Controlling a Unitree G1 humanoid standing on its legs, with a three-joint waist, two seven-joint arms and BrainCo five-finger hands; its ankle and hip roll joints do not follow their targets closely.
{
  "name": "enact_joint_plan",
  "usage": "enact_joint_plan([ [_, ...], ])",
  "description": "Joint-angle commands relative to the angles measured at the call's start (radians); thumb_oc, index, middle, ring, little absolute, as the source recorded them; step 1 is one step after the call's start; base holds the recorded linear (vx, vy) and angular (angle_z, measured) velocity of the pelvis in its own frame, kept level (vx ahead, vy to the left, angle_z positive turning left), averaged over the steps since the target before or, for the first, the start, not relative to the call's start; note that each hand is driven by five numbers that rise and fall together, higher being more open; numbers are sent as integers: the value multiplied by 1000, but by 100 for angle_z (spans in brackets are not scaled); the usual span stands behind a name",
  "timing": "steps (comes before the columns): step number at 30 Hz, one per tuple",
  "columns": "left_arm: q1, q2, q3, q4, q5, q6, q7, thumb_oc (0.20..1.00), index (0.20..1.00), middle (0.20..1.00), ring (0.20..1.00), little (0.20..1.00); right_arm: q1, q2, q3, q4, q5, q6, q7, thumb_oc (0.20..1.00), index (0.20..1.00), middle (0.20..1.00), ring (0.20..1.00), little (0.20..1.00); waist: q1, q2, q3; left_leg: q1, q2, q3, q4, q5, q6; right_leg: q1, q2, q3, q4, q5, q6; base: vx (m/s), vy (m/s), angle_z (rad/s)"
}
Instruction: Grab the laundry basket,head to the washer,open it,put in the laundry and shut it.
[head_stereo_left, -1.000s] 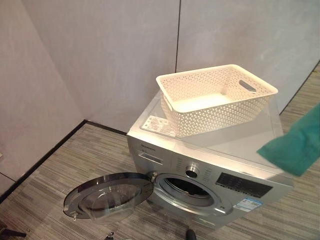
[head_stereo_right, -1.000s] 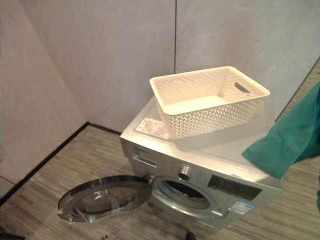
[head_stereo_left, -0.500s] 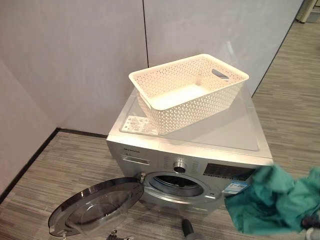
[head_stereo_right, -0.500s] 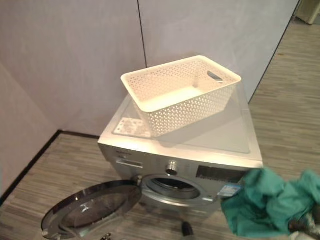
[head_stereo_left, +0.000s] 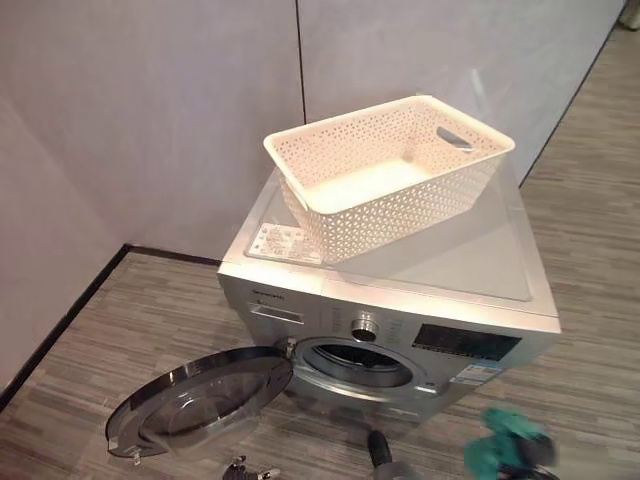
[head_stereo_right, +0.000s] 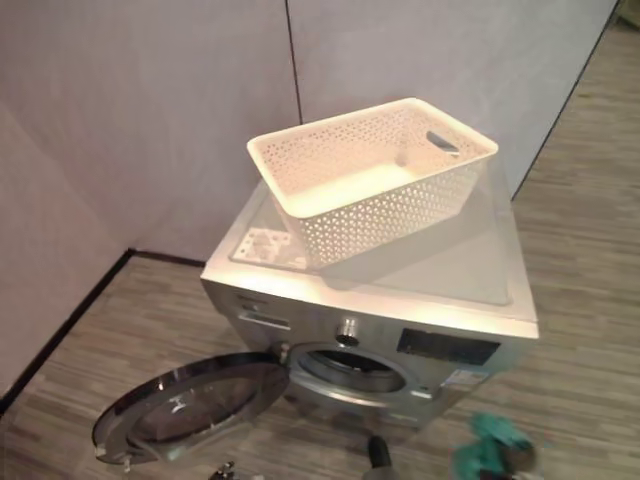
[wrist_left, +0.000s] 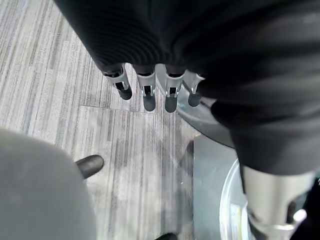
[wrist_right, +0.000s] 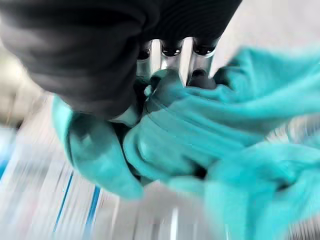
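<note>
The cream perforated laundry basket (head_stereo_left: 390, 165) stands empty on top of the silver washer (head_stereo_left: 450, 265). The washer's round door (head_stereo_left: 200, 400) hangs wide open to the left, and the dark drum opening (head_stereo_left: 352, 362) shows. A teal cloth (head_stereo_left: 500, 448) is low at the front right of the washer, below the level of the opening. In the right wrist view my right hand (wrist_right: 175, 55) is curled round that teal cloth (wrist_right: 200, 145), bunched under the fingers. My left hand (wrist_left: 148, 95) hangs over the floor with straight fingers and holds nothing.
Grey wall panels stand close behind the washer. A black skirting strip (head_stereo_left: 60, 320) runs along the wall on the left. Striped grey-brown floor (head_stereo_left: 590, 200) lies around the washer, with open room to its right. A white label (head_stereo_left: 283, 243) lies on the washer top.
The teal cloth in my right hand has come down from beside the washer top to low at the front right. The whole picture has shifted, so the camera has moved.
</note>
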Motion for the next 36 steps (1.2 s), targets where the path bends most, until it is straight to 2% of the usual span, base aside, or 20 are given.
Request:
enact_joint_plan([
  [1, -33, 48, -27, 10, -19, -21, 0, 1000, 1000, 1000, 1000, 1000, -86, -13, -17, -56, -22, -52, 73, 200, 200, 200, 200, 200, 27, -59, 49, 19, 10, 14, 13, -43, 28, -41, -90, 3, 72, -55, 69, -8, -14, 12],
  [4, -27, 55, -62, -53, -26, -32, 12, 1000, 1000, 1000, 1000, 1000, -130, -5, 105, -126, -5, -66, 125, 200, 200, 200, 200, 200, 57, -50, 64, -3, 8, -8, 16, -35, 27, -39, -100, -19, 65, -55, 68, -18, -15, 21],
  [12, -39, 63, -133, -130, -34, -42, 24, 1000, 1000, 1000, 1000, 1000, -198, 29, 246, -177, 115, -91, 163, 200, 200, 200, 200, 200, 96, -41, 84, -37, 11, -48, 20, -20, 22, -33, -112, -56, 71, -71, 62, -14, -18, 23],
  [13, -36, 84, -172, -256, -70, -61, 27, 1000, 1000, 1000, 1000, 1000, -252, 41, 302, -174, 164, -96, 157, 200, 200, 200, 200, 200, 117, -35, 101, -51, 12, -67, 24, -17, 21, -35, -116, -63, 76, -76, 59, -45, -20, 28],
  [17, -31, 118, -223, -415, -121, -81, 10, 1000, 1000, 1000, 1000, 1000, -317, 53, 336, -166, 203, -108, 147, 200, 200, 200, 200, 200, 135, -32, 118, -67, 11, -78, 29, -13, 21, -35, -120, -75, 74, -77, 58, -32, -17, 21],
  [18, -33, 139, -253, -521, -188, -86, -8, 1000, 1000, 1000, 1000, 1000, -365, 55, 351, -179, 224, -110, 132, 200, 200, 200, 200, 200, 143, -28, 130, -80, 11, -85, 31, -8, 21, -40, -122, -78, 73, -76, 57, -58, -19, 8],
  [21, -47, 160, -285, -615, -240, -85, -28, 1000, 1000, 1000, 1000, 1000, -422, 59, 358, -184, 239, -112, 118, 200, 200, 200, 200, 200, 150, -23, 140, -96, 11, -91, 35, -5, 21, -48, -123, -80, 72, -75, 57, -38, -12, 6],
  [23, -105, 172, -352, -682, -263, -79, -54, 1000, 1000, 1000, 1000, 1000, -497, 63, 360, -186, 254, -113, 91, 200, 200, 200, 200, 200, 150, -19, 152, -119, 6, -97, 39, -1, 21, -64, -125, -75, 72, -72, 56, -48, -1, 16],
  [28, -214, 156, -453, -705, -278, -47, -83, 1000, 1000, 1000, 1000, 1000, -591, 74, 352, -191, 273, -109, 54, 200, 200, 200, 200, 200, 144, -16, 170, -152, 3, -98, 45, 5, 21, -93, -127, -64, 73, -69, 54, -30, 3, 8],
  [30, -303, 110, -524, -670, -269, -24, -90, 1000, 1000, 1000, 1000, 1000, -643, 89, 350, -193, 293, -108, 32, 200, 200, 200, 200, 200, 134, -16, 180, -169, 3, -94, 46, 9, 21, -110, -126, -57, 70, -64, 53, 0, 0, 0],
  [36, -449, 3, -624, -563, -230, -4, -86, 1000, 1000, 1000, 1000, 1000, -702, 109, 345, -201, 334, -116, 3, 200, 200, 200, 200, 200, 113, -19, 192, -187, 3, -89, 42, 13, 19, -138, -124, -42, 64, -56, 55, -2, 0, -1],
])
